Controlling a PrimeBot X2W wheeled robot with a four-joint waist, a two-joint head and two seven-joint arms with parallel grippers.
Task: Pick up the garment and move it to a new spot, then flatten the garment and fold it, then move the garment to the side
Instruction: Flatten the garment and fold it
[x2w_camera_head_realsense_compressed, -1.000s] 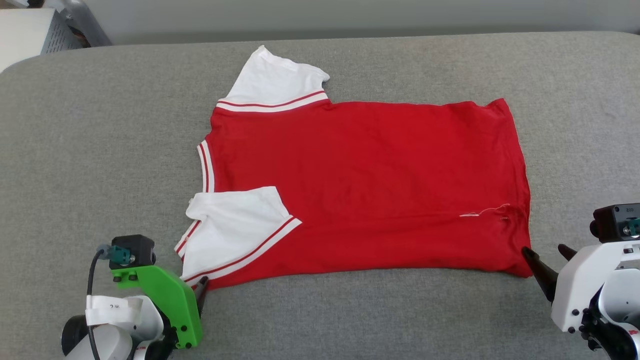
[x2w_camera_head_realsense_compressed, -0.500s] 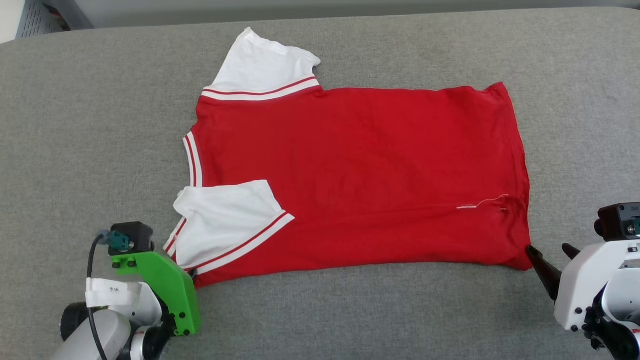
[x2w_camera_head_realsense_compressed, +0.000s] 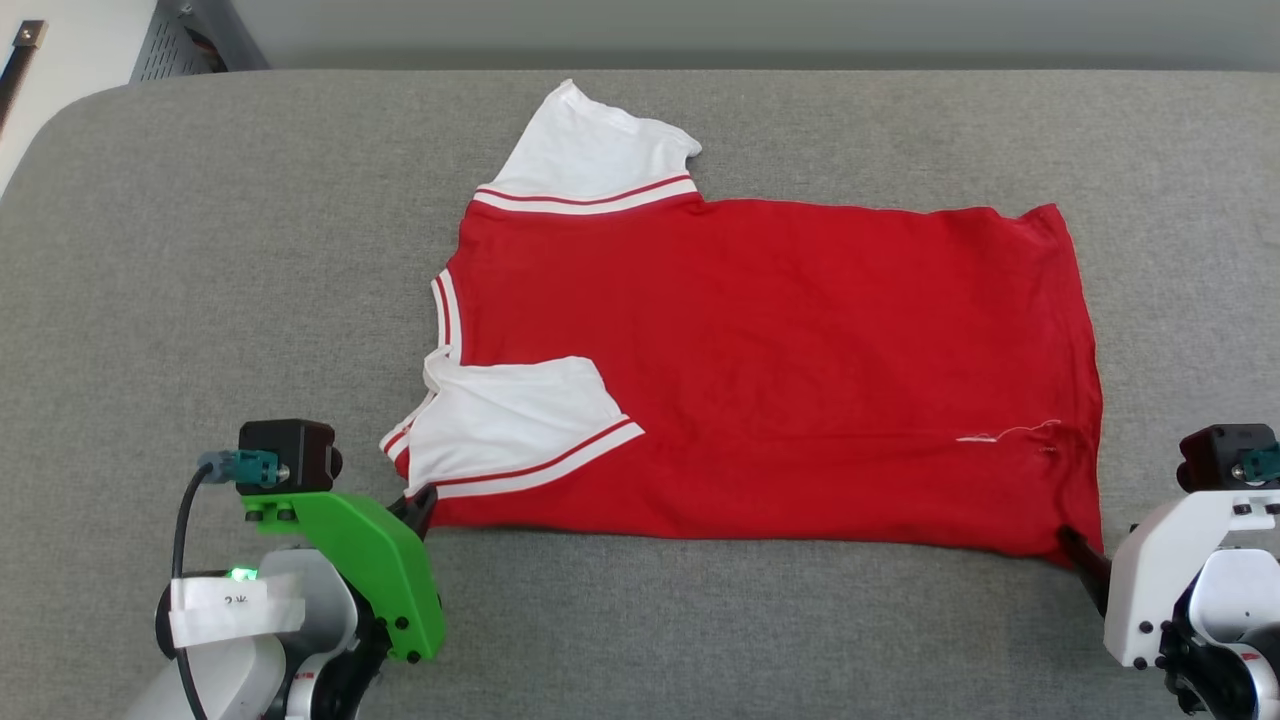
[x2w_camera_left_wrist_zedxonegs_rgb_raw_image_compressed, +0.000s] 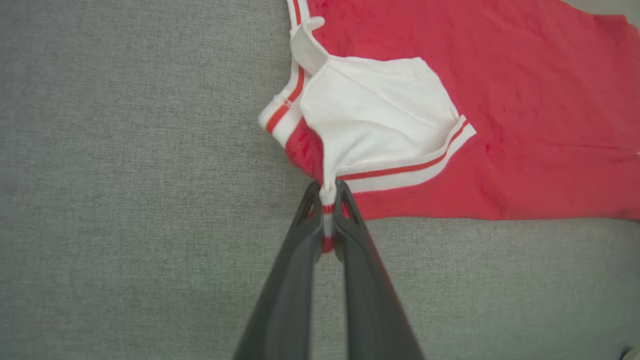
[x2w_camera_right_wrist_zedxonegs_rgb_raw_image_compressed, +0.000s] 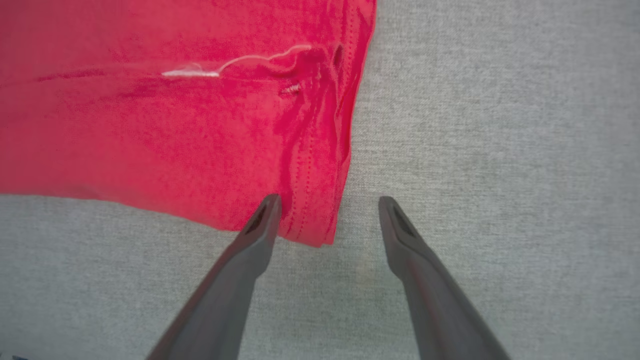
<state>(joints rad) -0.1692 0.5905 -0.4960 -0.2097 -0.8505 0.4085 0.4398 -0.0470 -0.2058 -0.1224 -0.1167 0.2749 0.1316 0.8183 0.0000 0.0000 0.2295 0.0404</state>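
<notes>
Red jersey-knit garment (x2w_camera_head_realsense_compressed: 780, 350) with white short sleeves and red-white striped trim lies spread flat on the grey fabric-covered table (x2w_camera_head_realsense_compressed: 200, 250), centre of the head view, collar to frame left, hem to frame right. The far white sleeve (x2w_camera_head_realsense_compressed: 595, 150) sticks out toward upper centre. The near white sleeve (x2w_camera_head_realsense_compressed: 510, 420) is folded in over the red body, lower left of the shirt. No print is visible on the upturned side. A loose white thread (x2w_camera_head_realsense_compressed: 1005, 435) lies on the red cloth near the hem, right of centre. The left tool (x2w_camera_head_realsense_compressed: 418, 505) on a green wrist bracket (x2w_camera_head_realsense_compressed: 370, 570) is at lower left, at the shirt's near shoulder corner. In the left wrist view its two dark fingers are closed narrow on that corner, with a strip of white-and-red trim pinched between them and the cloth pulled slightly into a ridge toward the tips. The right tool (x2w_camera_head_realsense_compressed: 1085, 555), on a white wrist housing (x2w_camera_head_realsense_compressed: 1160, 580), is at lower right, at the near hem corner. In the right wrist view its fingers stand wide apart. One tip is at the edge of the red fabric and the other is over bare grey table, with the stitched hem corner between them. Cannot tell whether the tips touch the cloth. It holds nothing.
</notes>
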